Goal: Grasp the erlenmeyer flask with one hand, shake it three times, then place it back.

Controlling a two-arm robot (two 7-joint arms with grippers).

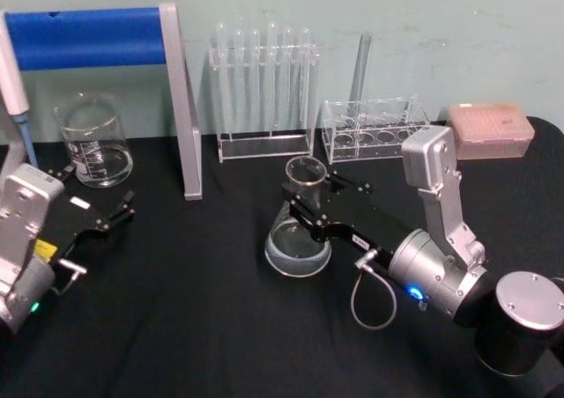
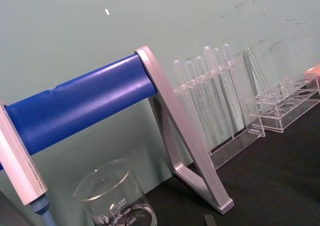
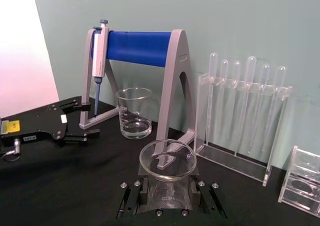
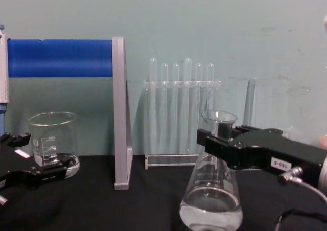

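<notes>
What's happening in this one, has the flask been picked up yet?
The right gripper is closed around the neck of the erlenmeyer flask, just below its flared rim. The flask looks upright with its base on the black table, so it does not appear lifted at this moment. A little clear liquid sits in its bottom. The left gripper is open and idle at the left, near the beaker.
</notes>
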